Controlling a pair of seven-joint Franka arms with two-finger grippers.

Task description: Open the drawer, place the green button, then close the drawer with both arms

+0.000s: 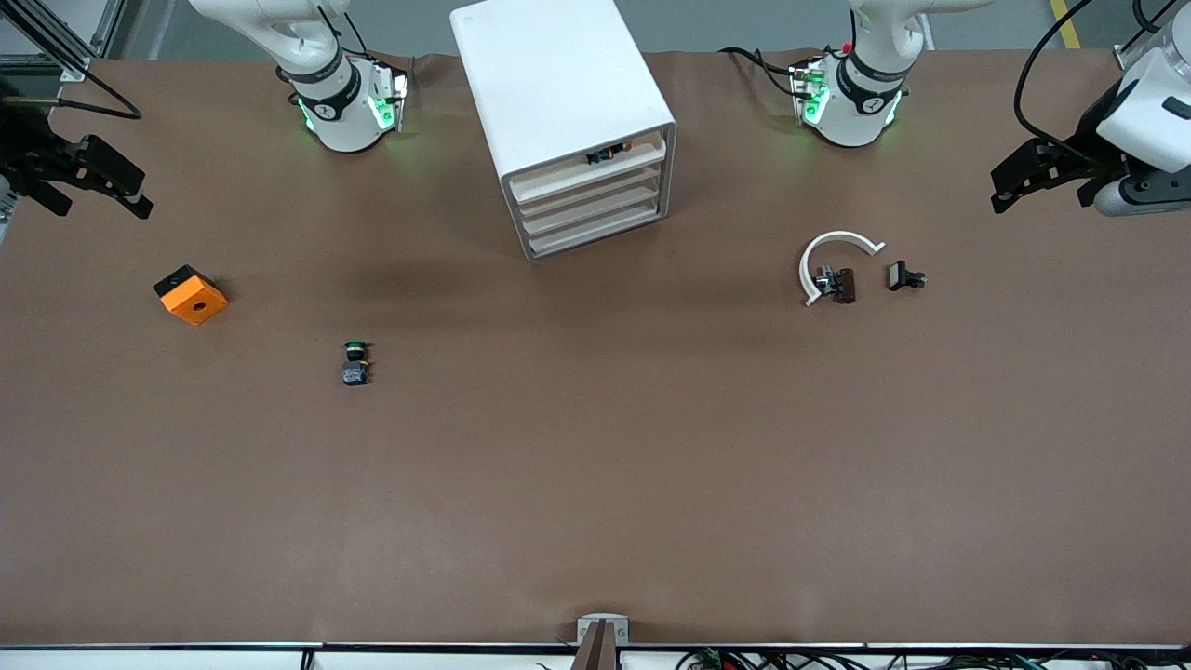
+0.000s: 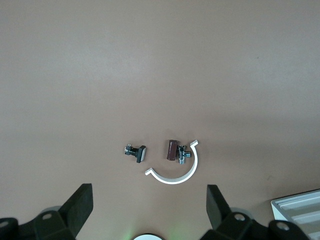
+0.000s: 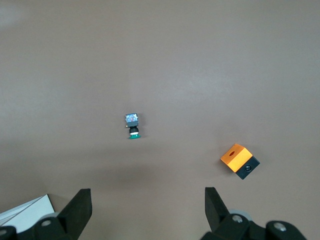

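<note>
Over opposite table ends, left gripper (image 1: 1010,191) and right gripper (image 1: 130,191) hang spread, arms cropped.

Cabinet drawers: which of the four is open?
Only the uppermost drawer of the cabinet is out, with a small dark part in it. The three drawers below it sit flush.

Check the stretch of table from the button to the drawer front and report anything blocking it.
Nothing visible blocks it. The button lies on bare table, nearer the front camera than the cabinet; the orange block sits off toward the right arm's end. The drawer is open.
</note>
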